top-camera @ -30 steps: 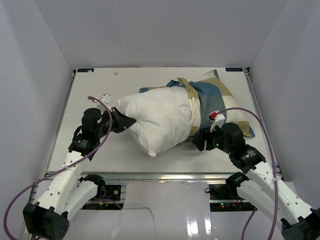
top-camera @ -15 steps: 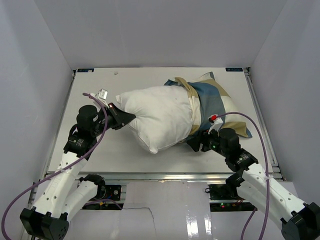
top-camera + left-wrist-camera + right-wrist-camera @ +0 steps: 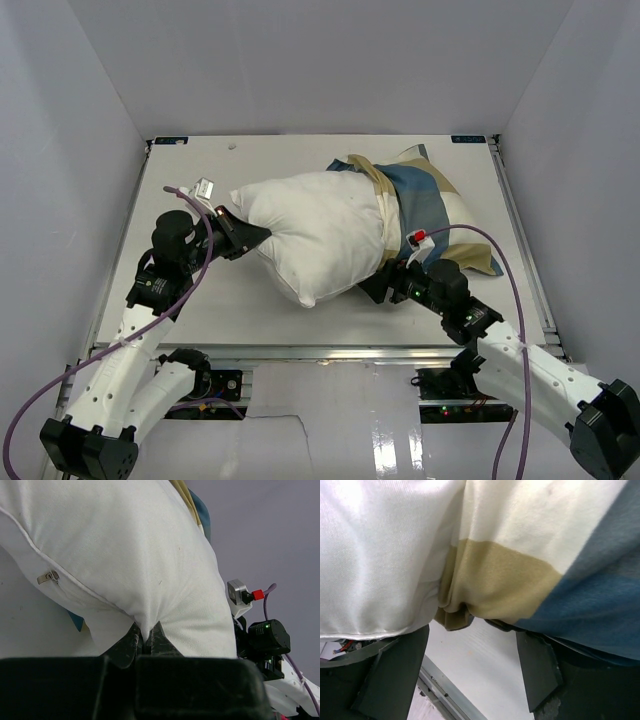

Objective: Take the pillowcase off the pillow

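Your left arm point(image 3: 135, 325) reaches forward from the near left, and the left gripper point(image 3: 250, 238) is pinched tight on a corner of the pillow point(image 3: 320, 235). Your right arm point(image 3: 510, 345) lies low and angles leftward. The right gripper point(image 3: 470, 647) has its jaws spread wide.

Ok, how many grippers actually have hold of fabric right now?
1. The left gripper is pinched shut on a corner of the pillow. The right gripper stands open at the bunched edge of the pillowcase, clamping nothing.

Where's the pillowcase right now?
Top view: the pillowcase sits right of centre, bunched over the right end of the pillow, its near edge just ahead of the open right gripper.
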`<state>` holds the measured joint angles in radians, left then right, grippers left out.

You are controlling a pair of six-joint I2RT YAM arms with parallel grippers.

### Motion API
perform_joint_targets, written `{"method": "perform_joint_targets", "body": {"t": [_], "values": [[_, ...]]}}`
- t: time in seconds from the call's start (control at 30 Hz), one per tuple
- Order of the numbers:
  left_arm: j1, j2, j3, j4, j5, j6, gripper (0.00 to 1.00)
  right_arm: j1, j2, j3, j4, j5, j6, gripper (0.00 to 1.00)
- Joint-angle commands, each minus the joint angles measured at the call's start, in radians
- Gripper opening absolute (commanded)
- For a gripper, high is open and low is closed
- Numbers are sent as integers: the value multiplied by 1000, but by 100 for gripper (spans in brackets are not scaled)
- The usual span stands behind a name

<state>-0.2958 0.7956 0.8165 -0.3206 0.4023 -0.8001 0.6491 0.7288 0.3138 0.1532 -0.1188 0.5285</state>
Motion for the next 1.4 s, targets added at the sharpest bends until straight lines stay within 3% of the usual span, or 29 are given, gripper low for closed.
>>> {"method": "perform_joint_targets", "body": {"t": [0.0, 0.13, 0.17, 0.4, 0.63, 0.83, 1.07, 1.37], "values": [[1, -25, 50, 68, 26, -21, 0, 35, 18, -15, 132, 60, 47, 75], [1, -35, 58, 63, 32, -18, 0, 50, 43, -45, 189, 125, 82, 56], [1, -35, 67, 57, 30, -14, 0, 50, 50, -47, 190, 192, 88, 46], [1, -38, 95, 15, 10, 16, 0, 50, 11, -99, 253, 327, 107, 8], [3, -12, 121, 5, 10, 36, 0, 50, -92, -142, 287, 356, 57, 8], [3, 77, 284, -84, -2, 75, 0, 43, -157, -139, 109, 550, 48, 8], [3, 128, 469, -216, -43, 153, 0, -34, -172, -108, 29, 617, -10, 8], [4, 174, 512, -281, -114, 228, 0, -118, -97, 33, -152, 697, -84, 8]]}}
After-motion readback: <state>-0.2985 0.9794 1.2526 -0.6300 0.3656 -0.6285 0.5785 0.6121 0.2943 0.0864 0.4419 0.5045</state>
